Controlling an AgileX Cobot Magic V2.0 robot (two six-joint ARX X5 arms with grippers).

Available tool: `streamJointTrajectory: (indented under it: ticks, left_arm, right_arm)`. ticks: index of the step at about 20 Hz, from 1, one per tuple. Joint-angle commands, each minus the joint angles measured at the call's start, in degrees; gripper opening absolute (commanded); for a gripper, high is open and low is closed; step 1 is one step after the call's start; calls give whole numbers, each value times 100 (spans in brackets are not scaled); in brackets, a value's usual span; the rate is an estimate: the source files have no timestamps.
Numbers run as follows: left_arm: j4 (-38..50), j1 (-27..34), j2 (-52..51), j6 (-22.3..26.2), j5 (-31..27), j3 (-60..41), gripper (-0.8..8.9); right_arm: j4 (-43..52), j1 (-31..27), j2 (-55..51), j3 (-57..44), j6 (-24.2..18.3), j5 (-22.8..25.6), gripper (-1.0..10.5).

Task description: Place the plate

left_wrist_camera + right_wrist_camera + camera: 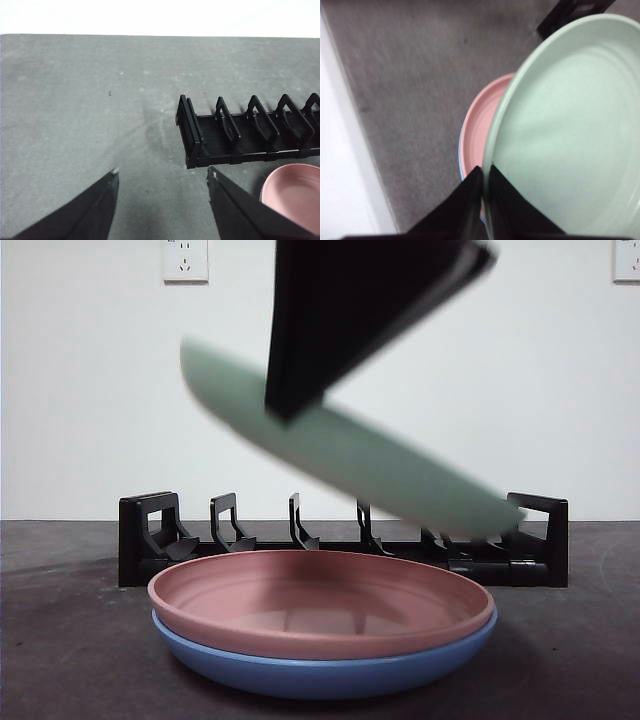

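Green plate (340,445) hangs tilted across the frame's centre, clamped at its rim by the right pincer (484,176). Turn it flat before lowering onto the pink plate. Left pincer (162,175) waits, released.

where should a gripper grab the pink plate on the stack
By its raised rim: the pink plate lies flat, nested in the blue plate, so only the thin lip overhangs. Come from above, one finger inside, one outside, on the side away from the black rack.
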Motion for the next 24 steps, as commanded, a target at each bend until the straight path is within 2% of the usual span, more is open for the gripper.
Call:
streamJointTrajectory:
  ticks: [1,7,17,20,24]
  left_arm:
    - [70,2,4,-79,-2,96,280]
    - [63,2,4,-85,0,96,280]
    - [66,2,4,-85,0,96,281]
    - [63,2,4,-83,-2,96,281]
    - [66,2,4,-83,-2,96,281]
  right_arm:
    - [195,22,507,59,-251,-116,12]
    - [643,-4,1196,61,-671,-125,13]
    - [643,-168,1357,61,-876,-334,13]
    - [645,-175,1357,61,-911,-592,13]
    - [643,-175,1357,63,-1043,-599,14]
